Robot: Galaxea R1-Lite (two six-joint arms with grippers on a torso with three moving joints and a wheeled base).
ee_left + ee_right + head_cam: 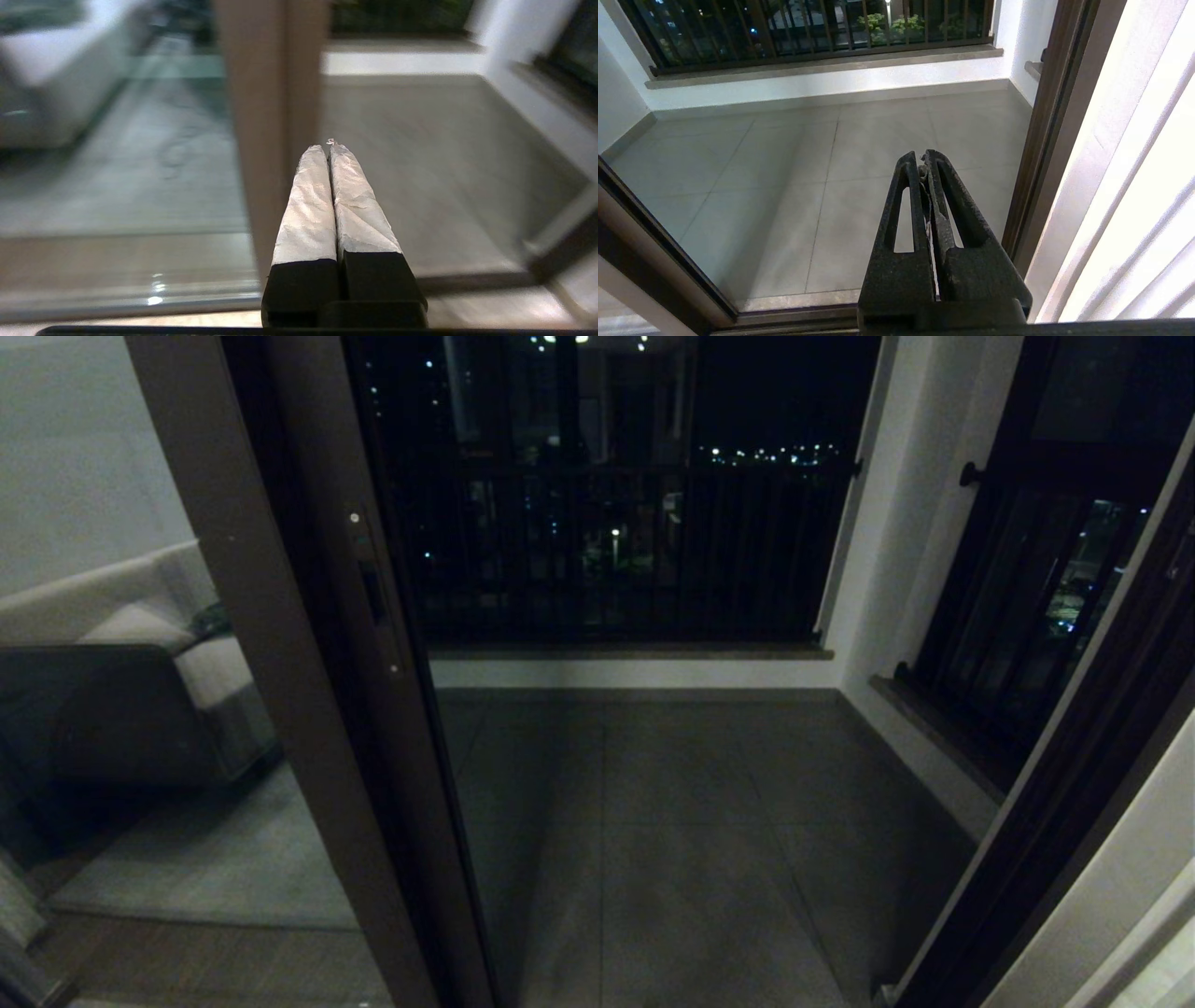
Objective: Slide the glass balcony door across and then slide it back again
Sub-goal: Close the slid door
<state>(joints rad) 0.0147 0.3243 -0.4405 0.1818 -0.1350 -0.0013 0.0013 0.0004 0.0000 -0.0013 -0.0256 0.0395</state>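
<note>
Ahead of the left pincer point(329, 147), the glass balcony door point(271, 107)

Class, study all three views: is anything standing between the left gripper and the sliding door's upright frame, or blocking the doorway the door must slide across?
Nothing visible. The left gripper, fingers shut, points at the door frame with only open air between. The doorway and balcony floor beyond show no obstacle in the door's path.
</note>
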